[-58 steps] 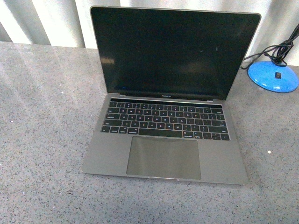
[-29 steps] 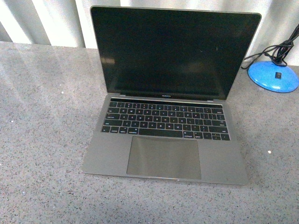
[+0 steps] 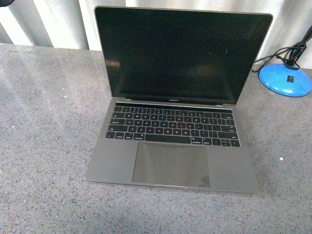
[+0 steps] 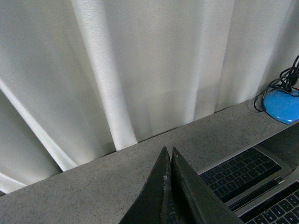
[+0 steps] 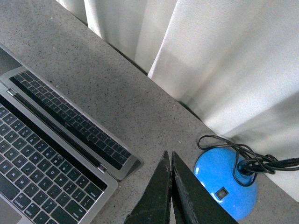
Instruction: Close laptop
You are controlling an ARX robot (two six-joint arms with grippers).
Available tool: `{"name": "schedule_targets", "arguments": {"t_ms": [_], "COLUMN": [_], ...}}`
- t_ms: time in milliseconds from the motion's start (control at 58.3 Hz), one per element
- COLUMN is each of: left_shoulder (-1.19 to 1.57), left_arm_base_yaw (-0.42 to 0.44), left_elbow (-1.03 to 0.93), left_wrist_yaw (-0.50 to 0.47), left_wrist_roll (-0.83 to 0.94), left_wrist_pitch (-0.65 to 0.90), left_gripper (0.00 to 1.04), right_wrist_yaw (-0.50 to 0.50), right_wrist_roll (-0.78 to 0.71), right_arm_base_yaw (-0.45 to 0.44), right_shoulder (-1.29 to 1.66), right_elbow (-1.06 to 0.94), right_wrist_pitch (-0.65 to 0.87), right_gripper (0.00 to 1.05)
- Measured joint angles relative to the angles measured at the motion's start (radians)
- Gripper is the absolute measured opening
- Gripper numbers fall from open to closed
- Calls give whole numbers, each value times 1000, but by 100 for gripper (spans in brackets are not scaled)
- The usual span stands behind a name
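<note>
The grey-silver laptop (image 3: 173, 146) stands open on the speckled grey counter, black screen upright and dark, black keyboard and large trackpad facing me. Only a dark bit of my left gripper shows in the front view, at the top left corner. In the left wrist view my left gripper (image 4: 168, 151) is shut and empty, held above the counter beside the laptop's keyboard (image 4: 240, 170). In the right wrist view my right gripper (image 5: 169, 155) is shut and empty, hanging above the counter between the laptop's corner (image 5: 56, 154) and a blue lamp base. The lid's logo is hidden.
A blue round lamp base (image 3: 285, 79) with a black cable and switch sits at the counter's back right, also in the right wrist view (image 5: 226, 182). White curtains (image 4: 140, 65) hang along the counter's back edge, right behind the laptop's screen.
A small dark shadow has appeared on the trackpad's near right corner. The laptop has not moved.
</note>
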Motion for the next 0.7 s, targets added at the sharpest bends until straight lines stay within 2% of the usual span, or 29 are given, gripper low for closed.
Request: {"name": "schedule_targets", "arguments": {"t_ms": [171, 446, 703], "left_shoulder": [74, 151, 161], "left_arm_base_yaw": [-5, -27, -52], "left_elbow": [79, 207, 265], "left_wrist_yaw": [2, -23, -26], "left_wrist_roll": [47, 80, 64], "left_wrist_pitch": [-61, -240, -287], "left_gripper": [4, 4, 4], "right_wrist_yaw": [-5, -46, -76], "right_wrist_roll": [-11, -18, 3], "right_arm_base_yaw": [1, 13, 34], "right_shoulder": [71, 119, 135], "right_elbow": [70, 152, 154], "right_wrist_pitch": [-19, -44, -29], "right_gripper": [1, 1, 1]}}
